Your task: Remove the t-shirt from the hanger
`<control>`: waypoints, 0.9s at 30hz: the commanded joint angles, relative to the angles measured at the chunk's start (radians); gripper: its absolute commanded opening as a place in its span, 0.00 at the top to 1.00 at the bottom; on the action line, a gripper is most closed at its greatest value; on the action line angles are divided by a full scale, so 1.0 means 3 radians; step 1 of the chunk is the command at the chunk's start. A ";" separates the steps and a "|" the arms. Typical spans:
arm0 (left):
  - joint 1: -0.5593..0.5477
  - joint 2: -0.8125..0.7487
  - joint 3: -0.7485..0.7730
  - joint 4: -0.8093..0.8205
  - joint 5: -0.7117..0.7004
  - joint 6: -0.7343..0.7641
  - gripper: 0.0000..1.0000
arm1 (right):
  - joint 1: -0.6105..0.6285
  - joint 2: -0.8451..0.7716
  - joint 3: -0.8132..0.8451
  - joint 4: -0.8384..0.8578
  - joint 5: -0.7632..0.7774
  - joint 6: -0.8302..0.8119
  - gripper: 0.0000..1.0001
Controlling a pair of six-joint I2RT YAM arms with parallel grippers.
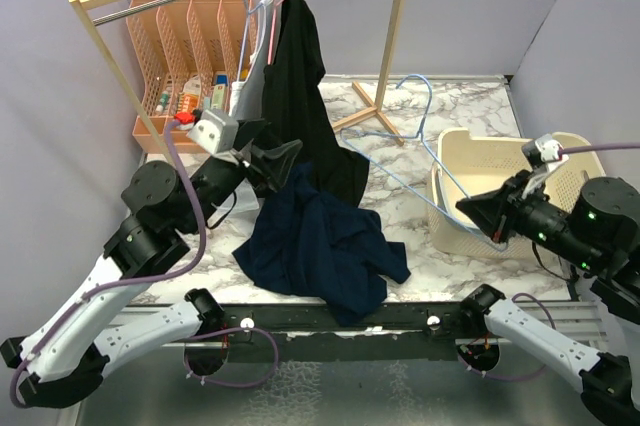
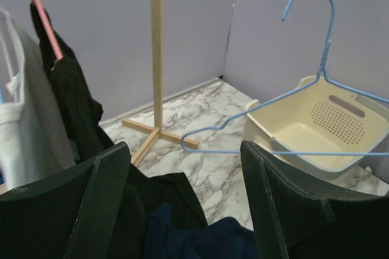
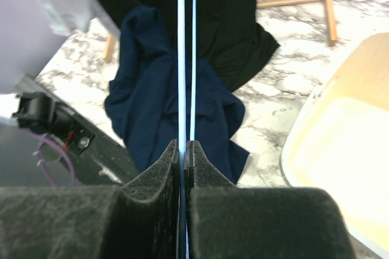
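Observation:
The navy t-shirt (image 1: 320,246) lies crumpled on the marble table near the front edge, off the hanger. It also shows in the left wrist view (image 2: 200,234) and the right wrist view (image 3: 152,107). The bare blue wire hanger (image 1: 427,111) is held in the air between the t-shirt and the basket; it also shows in the left wrist view (image 2: 316,89). My right gripper (image 1: 478,211) is shut on the hanger's wire (image 3: 182,89), its own view (image 3: 183,149) showing the jaws closed on it. My left gripper (image 1: 285,156) is open and empty high above the table, beside the hanging garments.
A black garment (image 1: 300,86) hangs from a pink hanger on the wooden rack (image 1: 395,16), its hem on the table. A white garment (image 2: 24,131) hangs beside it. A cream basket (image 1: 470,136) stands at the right. An orange organiser (image 1: 185,41) is at the back left.

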 commanded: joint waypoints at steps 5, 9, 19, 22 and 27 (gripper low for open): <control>-0.0016 -0.0701 -0.0659 -0.0155 -0.0627 0.0016 0.29 | -0.0008 0.0614 -0.0242 0.1433 0.1059 0.0091 0.99; -0.0012 -0.1045 -0.1013 -0.0208 -0.0724 -0.0080 0.30 | -0.0007 0.1137 -0.0088 0.2068 0.1496 -0.0062 0.99; -0.0015 -0.1731 -0.1640 -0.0272 -0.0808 -0.0262 0.64 | -0.0012 0.2077 0.0587 0.3028 0.1903 -0.0596 0.99; -0.0016 -0.1908 -0.1777 -0.0299 -0.0827 -0.0311 0.71 | -0.0009 0.2270 0.0800 0.3073 0.1907 -0.0669 0.99; -0.0015 -0.2078 -0.1889 -0.0396 -0.0792 -0.0384 0.74 | -0.0013 0.2500 0.1093 0.3030 0.1874 -0.0760 0.99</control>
